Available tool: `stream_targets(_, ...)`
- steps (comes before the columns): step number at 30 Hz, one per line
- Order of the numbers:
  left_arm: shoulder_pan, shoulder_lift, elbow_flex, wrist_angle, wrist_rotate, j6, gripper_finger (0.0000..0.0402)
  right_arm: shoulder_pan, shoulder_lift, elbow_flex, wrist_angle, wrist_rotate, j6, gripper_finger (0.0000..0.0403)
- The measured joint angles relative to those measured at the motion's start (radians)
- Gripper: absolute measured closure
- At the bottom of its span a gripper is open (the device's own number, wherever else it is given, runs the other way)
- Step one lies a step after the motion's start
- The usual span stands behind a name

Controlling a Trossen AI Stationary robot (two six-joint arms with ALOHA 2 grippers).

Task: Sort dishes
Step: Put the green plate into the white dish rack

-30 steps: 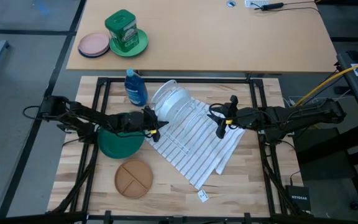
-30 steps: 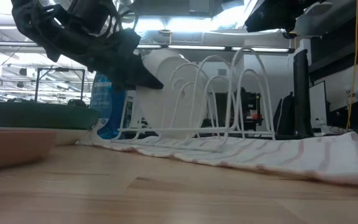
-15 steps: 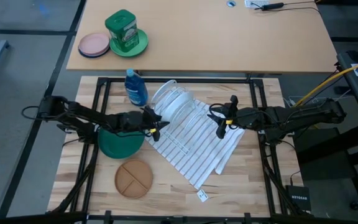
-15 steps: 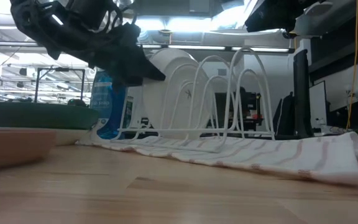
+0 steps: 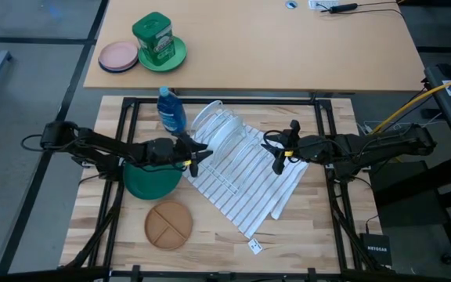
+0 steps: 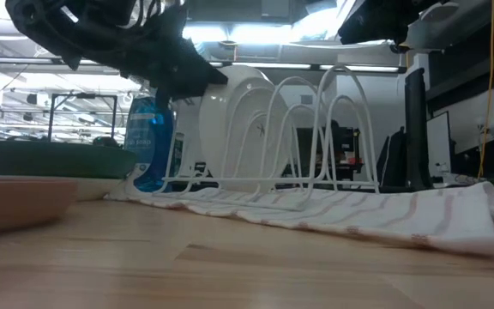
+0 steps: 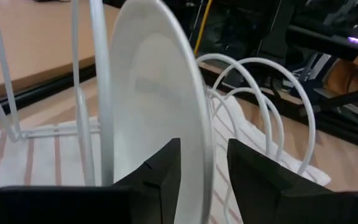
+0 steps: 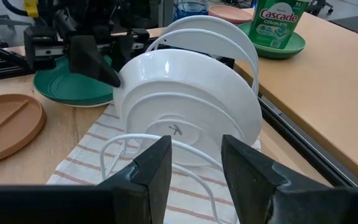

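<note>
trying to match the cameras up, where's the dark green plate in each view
High view: dark green plate left of centre, under the left arm.
Low view: far left, edge-on.
Left wrist view: not in it.
Right wrist view: upper left.
Shared landmark: the white wire rack.

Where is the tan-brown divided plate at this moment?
In the high view, the tan-brown divided plate lies flat on the table's left side, just in front of the dark green plate, untouched.

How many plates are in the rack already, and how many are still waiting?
Two plain white round plates stand in the white wire rack. The left gripper is beside them, jaws open and empty; the right gripper waits across the rack. The dark green plate and the tan-brown divided plate lie on the table, unsorted.
</note>
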Motion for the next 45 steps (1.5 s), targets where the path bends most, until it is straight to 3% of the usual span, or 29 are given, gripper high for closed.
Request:
stream_targets(13,-0.049,-0.172,0.0,-0.028,0.004,0.089,0.0281,0.0,0.0,0.0,-0.001,0.0,0.0,0.026)
stream_targets(19,-0.142,-0.327,0.0,-0.285,0.004,0.1,0.0281,0.0,0.0,0.0,-0.001,0.0,0.0,0.026)
stream_targets(23,-0.211,-0.399,0.0,-0.501,0.006,-0.013,0.0281,0.0,0.0,0.0,0.0,0.0,0.0,0.026)
stream_targets(34,-0.361,-0.42,0.0,-0.92,0.005,-0.577,0.0281,0.0,0.0,0.0,0.0,0.0,0.0,0.026)
stream_targets(38,-0.384,-0.42,0.0,-0.972,0.005,-0.68,0.0281,0.0,0.0,0.0,0.0,0.0,0.0,0.026)
stream_targets(45,-0.399,-0.391,0.0,-0.981,0.018,-0.729,0.0281,0.0,0.0,0.0,0.0,0.0,0.0,0.026)
